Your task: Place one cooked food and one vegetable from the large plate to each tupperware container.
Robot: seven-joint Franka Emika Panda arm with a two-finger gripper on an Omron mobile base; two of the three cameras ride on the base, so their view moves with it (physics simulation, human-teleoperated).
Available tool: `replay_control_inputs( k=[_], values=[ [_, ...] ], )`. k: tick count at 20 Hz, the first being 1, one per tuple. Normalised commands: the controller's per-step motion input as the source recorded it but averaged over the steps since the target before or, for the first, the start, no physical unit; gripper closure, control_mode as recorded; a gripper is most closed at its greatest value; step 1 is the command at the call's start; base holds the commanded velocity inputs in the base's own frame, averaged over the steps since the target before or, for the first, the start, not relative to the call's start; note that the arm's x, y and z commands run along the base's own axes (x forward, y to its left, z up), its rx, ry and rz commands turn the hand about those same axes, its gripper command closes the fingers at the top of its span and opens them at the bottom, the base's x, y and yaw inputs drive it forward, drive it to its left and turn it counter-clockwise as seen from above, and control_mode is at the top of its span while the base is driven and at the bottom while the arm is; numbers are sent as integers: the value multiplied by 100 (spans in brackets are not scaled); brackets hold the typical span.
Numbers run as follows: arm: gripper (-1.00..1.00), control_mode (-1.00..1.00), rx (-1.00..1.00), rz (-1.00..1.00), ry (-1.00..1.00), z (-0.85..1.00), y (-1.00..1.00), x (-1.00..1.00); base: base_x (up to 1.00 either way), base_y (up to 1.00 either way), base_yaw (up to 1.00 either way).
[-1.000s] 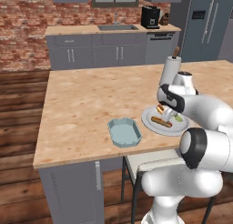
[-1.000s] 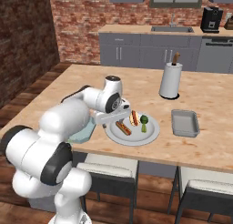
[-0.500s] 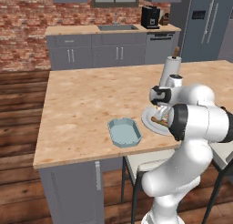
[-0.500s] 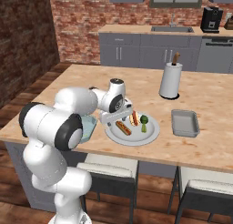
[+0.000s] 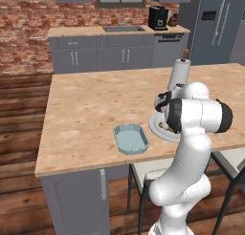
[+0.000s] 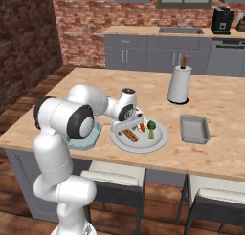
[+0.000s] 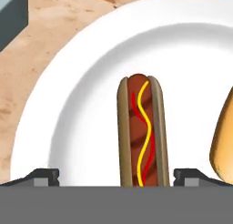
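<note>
Gripper [image 7: 116,175] spread wide, low over the large plate [image 6: 139,142], fingertips either side of the hot dog [image 7: 139,131] — hand view alone shows that. Right base view adds broccoli [image 6: 151,127] on the plate, the grey tray [image 6: 194,128] right of it, blue tray [image 5: 130,138] left, paper towel roll [image 6: 179,83] behind.

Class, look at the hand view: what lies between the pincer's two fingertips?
The hot dog, lying on the large plate, runs lengthwise between the open pincer's fingertips.

A red brick wall [image 6: 91,14] backs grey cabinets [image 5: 110,57], above a dark wood floor [image 5: 21,114].
</note>
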Motion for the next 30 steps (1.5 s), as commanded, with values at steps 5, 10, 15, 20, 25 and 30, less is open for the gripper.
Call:
replay_control_inputs(
  k=[5,10,15,20,25,30],
  values=[
    [-100,-100,0,0,0,-30,-2,31,0,0,0],
    [-100,-100,0,1,0,-35,0,33,0,0,0],
    [100,-100,0,4,1,-73,1,1,0,0,0],
    [100,-100,4,0,-14,-59,19,-78,0,0,0],
    [100,-100,0,-3,0,-2,29,-60,0,0,0],
    [100,-100,-15,-14,18,91,3,-6,0,0,0]
  ],
)
